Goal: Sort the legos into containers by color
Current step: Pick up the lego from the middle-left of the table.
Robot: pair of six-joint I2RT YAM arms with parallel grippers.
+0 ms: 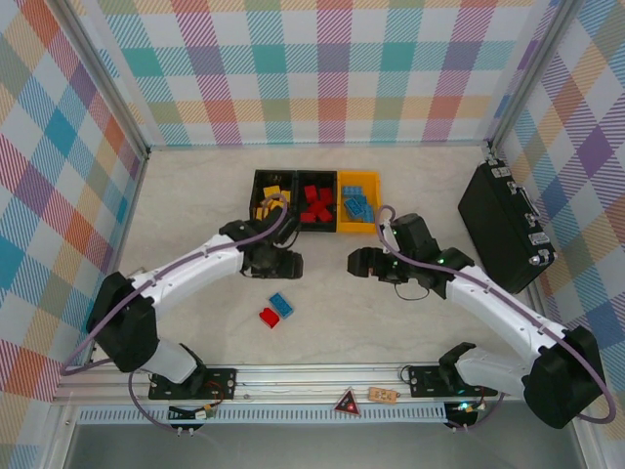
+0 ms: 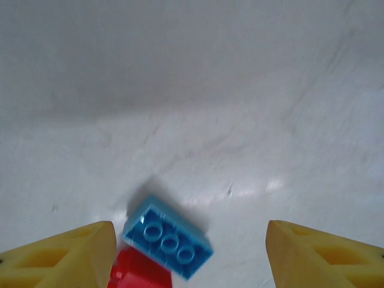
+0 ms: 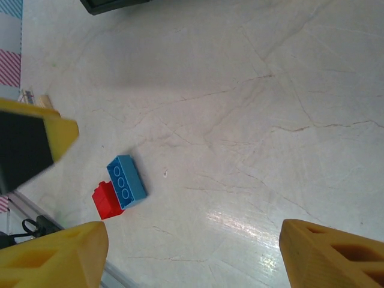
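A blue lego (image 1: 281, 305) (image 2: 168, 236) (image 3: 126, 180) lies underside-up on the table, touching a red lego (image 1: 269, 317) (image 2: 138, 273) (image 3: 106, 200). Three joined bins stand at the back: a black one (image 1: 262, 184) holding yellow legos (image 1: 270, 203), a black one (image 1: 317, 179) holding red legos (image 1: 315, 204), and a yellow-orange one (image 1: 359, 181) holding blue legos (image 1: 356, 205). My left gripper (image 1: 285, 263) (image 2: 191, 255) is open above and behind the loose pair, nothing between its fingers. My right gripper (image 1: 359, 262) (image 3: 192, 255) is open over bare table to the right of them.
A large black hard case (image 1: 504, 224) lies at the right. A metal rail (image 1: 322, 376) runs along the near edge, carrying a red triangle card (image 1: 347, 402) and a small tan card (image 1: 383, 395). Plaid walls enclose the table.
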